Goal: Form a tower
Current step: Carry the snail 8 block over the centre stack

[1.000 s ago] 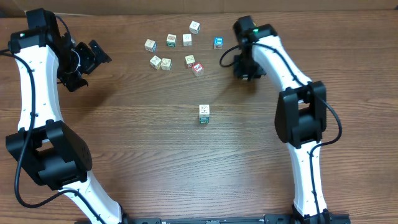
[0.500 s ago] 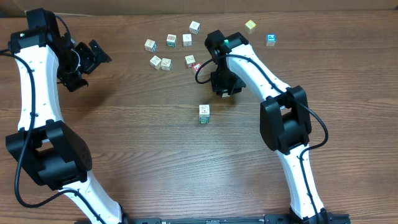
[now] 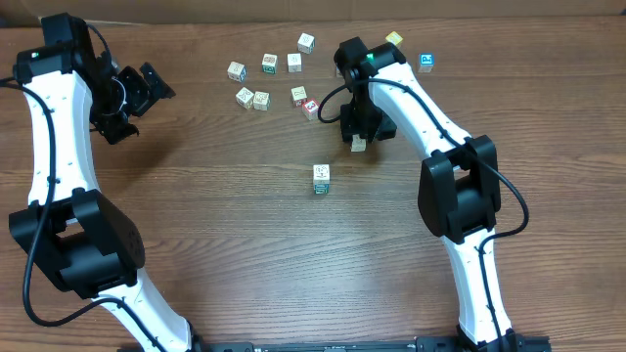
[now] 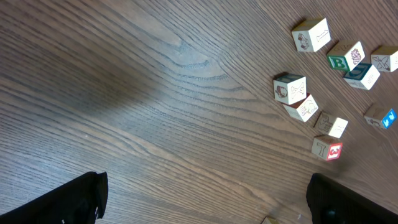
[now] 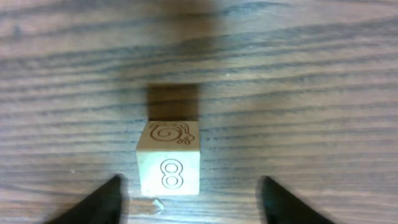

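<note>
The tower [image 3: 321,178] is a short stack of pale printed cubes with green at its base, standing alone mid-table. Up and to the right of it, my right gripper [image 3: 359,135] hangs over a loose cube [image 3: 359,146] that rests on the wood. In the right wrist view this cube [image 5: 169,158] shows an 8 and a snail. The right gripper [image 5: 189,190] is open there, its dark fingers [image 5: 109,196] apart from the cube on both sides. My left gripper [image 3: 137,93] is open at the far left, over bare wood, holding nothing [image 4: 202,199].
Several loose cubes [image 3: 269,64] lie scattered at the back, among them a red-printed one [image 3: 311,108]. A yellow-green cube [image 3: 393,39] and a blue one [image 3: 426,62] sit behind the right arm. The left wrist view shows the same scatter [image 4: 290,88].
The right arm swung left toward the tower, then its jaws opened and let go of the 8 cube, which now sits on the table. The left arm has not moved.
</note>
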### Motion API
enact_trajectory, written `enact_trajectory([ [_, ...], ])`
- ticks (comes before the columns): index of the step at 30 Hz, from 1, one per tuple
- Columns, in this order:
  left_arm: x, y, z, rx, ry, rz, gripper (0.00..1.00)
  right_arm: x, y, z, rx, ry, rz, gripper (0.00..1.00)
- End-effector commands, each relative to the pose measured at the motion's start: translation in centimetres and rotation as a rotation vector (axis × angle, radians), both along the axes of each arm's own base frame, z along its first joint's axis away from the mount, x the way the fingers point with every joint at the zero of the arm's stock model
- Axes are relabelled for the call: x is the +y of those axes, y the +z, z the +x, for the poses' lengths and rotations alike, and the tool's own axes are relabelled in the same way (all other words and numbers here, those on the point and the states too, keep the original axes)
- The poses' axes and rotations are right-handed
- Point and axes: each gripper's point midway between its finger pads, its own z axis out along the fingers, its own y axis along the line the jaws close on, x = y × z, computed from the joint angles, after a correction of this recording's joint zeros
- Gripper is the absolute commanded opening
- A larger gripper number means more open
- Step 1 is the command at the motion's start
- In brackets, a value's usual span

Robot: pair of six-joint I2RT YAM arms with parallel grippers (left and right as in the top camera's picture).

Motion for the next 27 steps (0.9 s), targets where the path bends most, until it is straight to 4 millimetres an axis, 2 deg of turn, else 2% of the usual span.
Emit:
enact_trajectory([
  [1, -0.3, 0.6, 0.3, -0.024, -0.025, 0.004, 1.00, 0.5, 3.3, 1.1, -0.087, -0.008, 0.046, 1.00],
  [6, -0.3, 0.6, 0.3, -0.024, -0.025, 0.004, 0.99, 0.6, 3.3, 1.2, -0.093, -0.008, 0.049, 0.98],
  [9, -0.3, 0.6, 0.3, -0.024, -0.025, 0.004, 0.99, 0.4, 3.2, 0.9, -0.079, -0.015, 0.044, 0.61],
  [10, -0.3, 0.6, 0.3, -0.024, -0.025, 0.004, 1.00, 0.3, 3.1, 0.7, -0.071, -0.031, 0.041, 0.54],
  [11, -0.3, 0.6, 0.3, -0.024, -0.025, 0.004, 1.00, 0.3, 3.1, 0.6, -0.066, -0.041, 0.040, 0.51],
  [21, -0.3, 0.6, 0.3, -0.024, -0.025, 0.004, 0.99, 1.0, 2.9, 0.0, -0.045, -0.047, 0.067, 0.51],
  [27, -0.3, 0.6, 0.3, -0.024, -0.025, 0.004, 1.00, 1.1, 1.9, 0.3, -0.055, -0.046, 0.071, 0.50],
])
